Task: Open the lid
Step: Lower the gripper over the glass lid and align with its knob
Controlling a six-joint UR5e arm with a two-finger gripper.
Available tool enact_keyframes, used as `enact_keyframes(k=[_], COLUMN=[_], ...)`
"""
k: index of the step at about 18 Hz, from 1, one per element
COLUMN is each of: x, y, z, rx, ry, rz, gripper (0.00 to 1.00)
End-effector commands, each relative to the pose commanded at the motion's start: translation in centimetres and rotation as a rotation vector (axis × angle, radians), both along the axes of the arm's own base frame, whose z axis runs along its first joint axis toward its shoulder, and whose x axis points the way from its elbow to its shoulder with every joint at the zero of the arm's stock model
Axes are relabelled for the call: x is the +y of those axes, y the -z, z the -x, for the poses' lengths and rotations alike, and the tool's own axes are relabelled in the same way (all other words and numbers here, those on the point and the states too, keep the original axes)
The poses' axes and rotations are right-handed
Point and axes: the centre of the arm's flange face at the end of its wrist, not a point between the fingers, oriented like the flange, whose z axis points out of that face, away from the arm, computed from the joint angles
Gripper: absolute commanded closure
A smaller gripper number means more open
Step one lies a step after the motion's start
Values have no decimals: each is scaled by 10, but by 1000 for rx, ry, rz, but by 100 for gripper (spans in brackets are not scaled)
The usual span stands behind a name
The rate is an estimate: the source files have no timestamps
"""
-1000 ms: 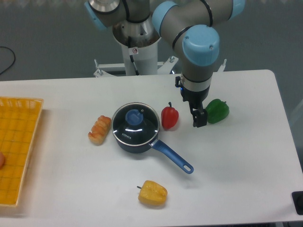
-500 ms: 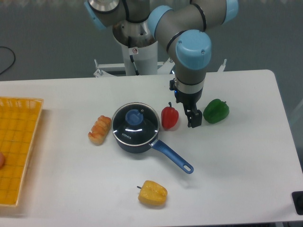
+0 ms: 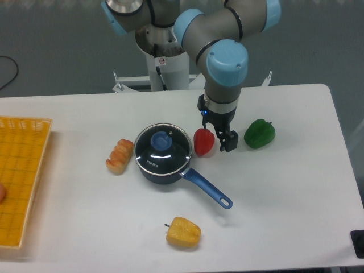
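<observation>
The lid (image 3: 163, 147), a clear glass disc with a metal rim and a blue knob, lies flat on the dark blue saucepan (image 3: 165, 170), whose long blue handle points toward the front right. My gripper (image 3: 226, 143) hangs to the right of the pan, beside the red pepper (image 3: 203, 141), well apart from the lid. Its fingers point down and nothing shows between them; they are open.
A green pepper (image 3: 260, 133) lies right of the gripper. A bread roll (image 3: 119, 156) sits left of the pan, a yellow pepper (image 3: 183, 232) near the front edge. A yellow basket (image 3: 23, 165) occupies the far left. The arm's base (image 3: 165, 62) stands behind the table.
The arm has moved left, carrying the gripper from beside the green pepper to beside the red pepper. The pan, lid and vegetables have not moved.
</observation>
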Motion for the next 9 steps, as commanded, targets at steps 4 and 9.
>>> enact_keyframes(k=[4,9], x=[17,12], y=[19,32], z=[-23,-52], rx=[5,17], ry=[-141,-102], rz=[35,87], gripper=[0,0])
